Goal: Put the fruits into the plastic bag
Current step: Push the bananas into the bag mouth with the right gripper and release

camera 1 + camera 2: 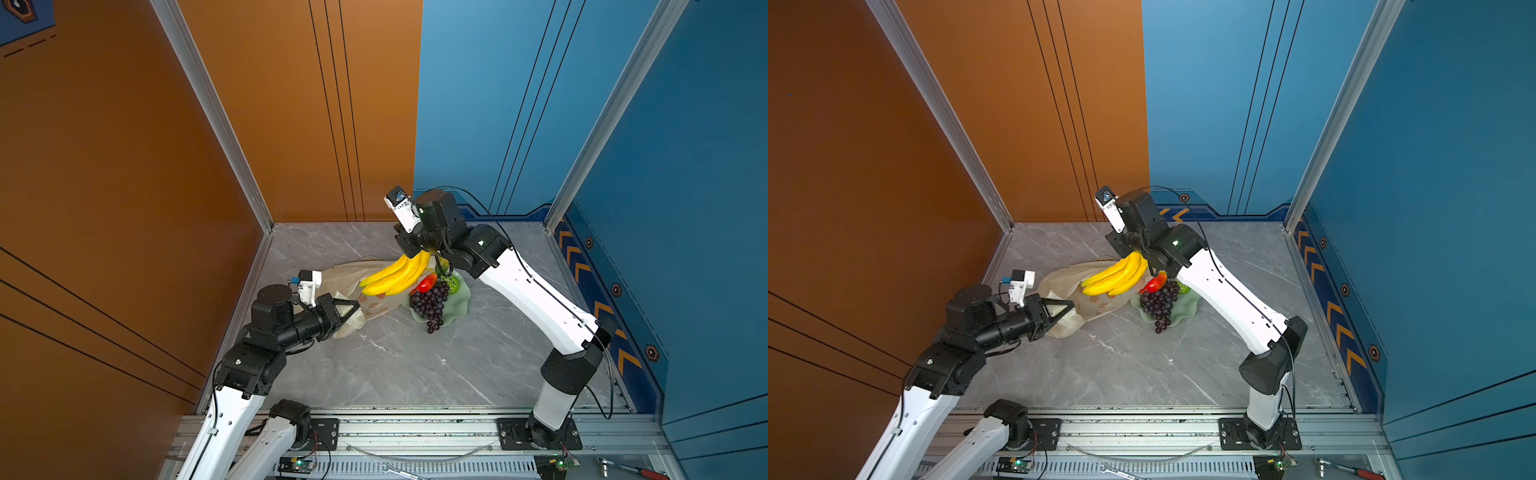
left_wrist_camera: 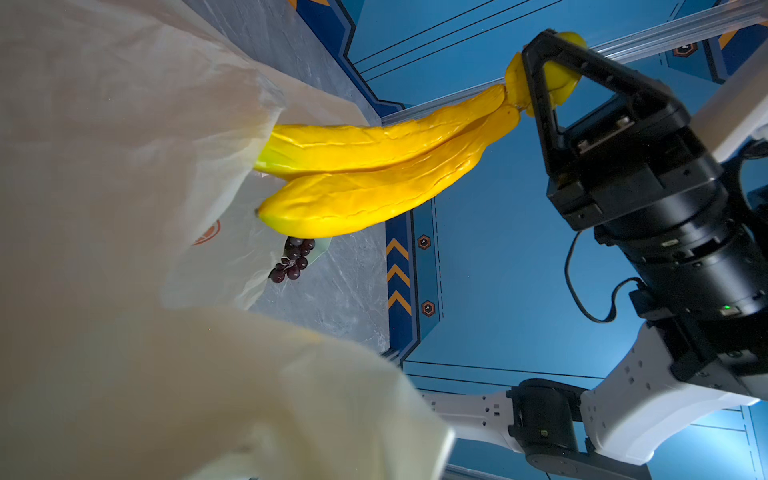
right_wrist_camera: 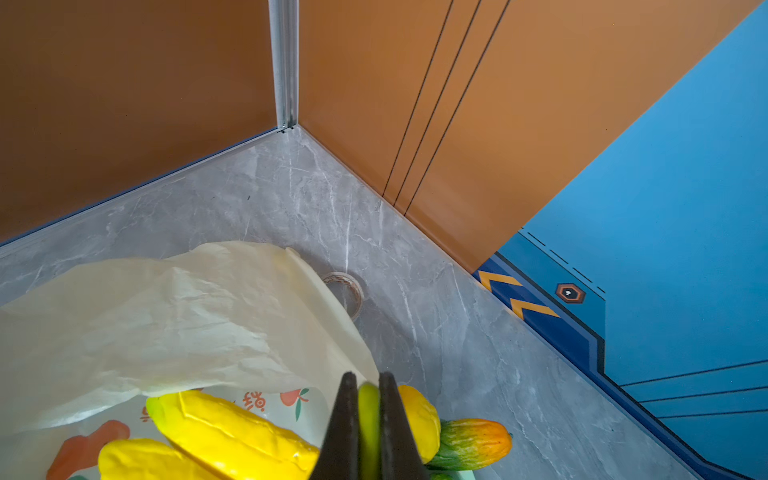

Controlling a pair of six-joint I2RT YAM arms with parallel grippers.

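Banana bunch (image 1: pixel 395 276) is pinched by the stem in the right gripper (image 3: pixel 368 415), jaws squeezed nearly together on it, and it's hung tilted with the tips right at the plastic bag (image 1: pixel 345 274) mouth. One bag edge is clamped tight in the left gripper (image 1: pixel 353 308) and held up off the table. Grapes (image 1: pixel 432 301) and a red fruit (image 1: pixel 427 283) are seen on the green dish (image 1: pixel 459 305), just beside the bag.

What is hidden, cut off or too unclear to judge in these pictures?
- Left gripper: tip in plain sight over the plastic bag in both top views, but left wrist view shows blurred bag in its place.
- Fruits on the dish: partly covered by the banana bunch and right arm in both top views; uncountable.
- Tape roll: right wrist view, partly behind the bag's edge.
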